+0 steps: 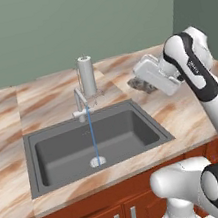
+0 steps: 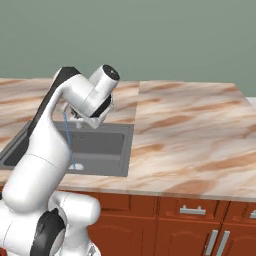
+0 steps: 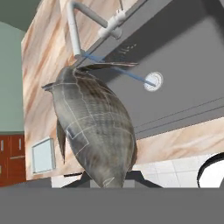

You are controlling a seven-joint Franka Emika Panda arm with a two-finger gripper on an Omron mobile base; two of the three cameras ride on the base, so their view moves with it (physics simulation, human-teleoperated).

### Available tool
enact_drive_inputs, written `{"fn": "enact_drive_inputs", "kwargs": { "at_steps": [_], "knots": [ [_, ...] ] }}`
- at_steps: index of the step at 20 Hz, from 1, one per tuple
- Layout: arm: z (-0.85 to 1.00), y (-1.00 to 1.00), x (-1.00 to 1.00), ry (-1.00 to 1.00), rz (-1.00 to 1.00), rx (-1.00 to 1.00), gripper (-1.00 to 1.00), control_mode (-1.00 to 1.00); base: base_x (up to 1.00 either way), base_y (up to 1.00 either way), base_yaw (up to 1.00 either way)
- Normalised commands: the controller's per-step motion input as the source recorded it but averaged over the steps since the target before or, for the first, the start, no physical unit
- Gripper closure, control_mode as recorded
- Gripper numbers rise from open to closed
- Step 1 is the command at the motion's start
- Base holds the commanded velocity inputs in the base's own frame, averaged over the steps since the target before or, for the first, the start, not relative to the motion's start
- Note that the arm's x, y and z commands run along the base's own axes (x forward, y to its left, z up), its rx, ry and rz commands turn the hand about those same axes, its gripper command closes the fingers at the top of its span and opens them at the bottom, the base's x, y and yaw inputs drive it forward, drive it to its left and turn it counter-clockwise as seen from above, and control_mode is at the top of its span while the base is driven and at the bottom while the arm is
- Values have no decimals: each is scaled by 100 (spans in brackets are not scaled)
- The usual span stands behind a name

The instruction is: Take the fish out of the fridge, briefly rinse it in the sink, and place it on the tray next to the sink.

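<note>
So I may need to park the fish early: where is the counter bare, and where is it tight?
Bare: the wide counter right of the sink, and the strip left of the sink. Tight: behind the basin, where the faucet stands and water is running. The gripper holds the fish over the counter right of the sink.

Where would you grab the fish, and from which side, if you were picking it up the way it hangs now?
Grip the fish across its thick middle, beyond the narrow near end where the tool already closes on it in the hand view. It tapers toward the near end and carries thin fins on both edges, so the flat flanks of the wide middle probably give the firmest hold. Come along its length, from the narrow end.
</note>
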Motion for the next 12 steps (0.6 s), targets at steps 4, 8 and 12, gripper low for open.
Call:
{"fn": "enact_drive_inputs", "kwargs": {
  "at_steps": [4,8,12],
  "knots": [
    [-28,3,33,22,18,19,100,-100,0,0,0],
    [-3,16,5,5,3,0,100,-100,0,0,0],
    [-29,0,41,25,9,0,100,-100,0,0,0]
  ]
}}
